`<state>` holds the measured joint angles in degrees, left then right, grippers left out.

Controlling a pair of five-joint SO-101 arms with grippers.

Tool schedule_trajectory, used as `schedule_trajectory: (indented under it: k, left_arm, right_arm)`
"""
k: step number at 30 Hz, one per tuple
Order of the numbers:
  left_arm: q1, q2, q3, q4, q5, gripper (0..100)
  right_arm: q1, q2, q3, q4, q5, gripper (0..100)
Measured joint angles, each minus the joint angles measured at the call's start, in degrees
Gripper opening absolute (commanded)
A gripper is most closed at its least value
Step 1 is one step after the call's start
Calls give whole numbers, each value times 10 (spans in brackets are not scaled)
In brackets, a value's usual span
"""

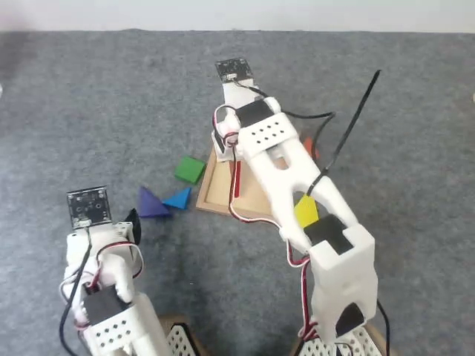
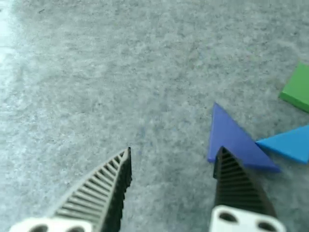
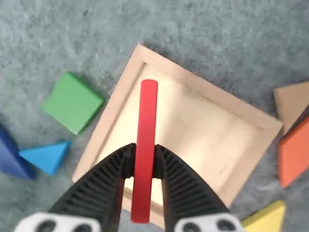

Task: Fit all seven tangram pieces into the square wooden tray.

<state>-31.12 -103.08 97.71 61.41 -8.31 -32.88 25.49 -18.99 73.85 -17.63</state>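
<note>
A grey, felt-like tabletop (image 1: 89,96) carries the tray (image 3: 251,123) near its middle. The right fingers (image 3: 108,179) are clamped on a red piece (image 3: 147,116), held on edge over the tray's floor; whether it touches the wood cannot be told. A green square (image 3: 72,101) lies just beside the tray. Farther out, a blue triangle (image 2: 289,142) points its tip against a purple triangle (image 2: 231,140). The left fingers (image 2: 104,188) stand spread apart over the tabletop, one tip near the purple triangle. An orange piece (image 3: 294,150) and a yellow piece (image 3: 268,217) lie at the tray's other side.
</note>
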Motion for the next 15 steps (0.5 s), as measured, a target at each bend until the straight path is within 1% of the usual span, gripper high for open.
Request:
schedule_trajectory:
  k: [4, 8, 12, 15]
  left_arm:
    - [4, 0, 0, 1, 0, 269]
    - [5, 0, 0, 1, 0, 269]
    - [5, 0, 0, 1, 0, 269]
    - [5, 0, 0, 7, 0, 269]
  right_arm:
    - [-4, 17, 0, -8, -75, 7]
    - [-28, 33, 0, -22, -120, 7]
    - [-51, 49, 0, -30, -143, 9]
    - [-47, 65, -1, -33, -145, 12]
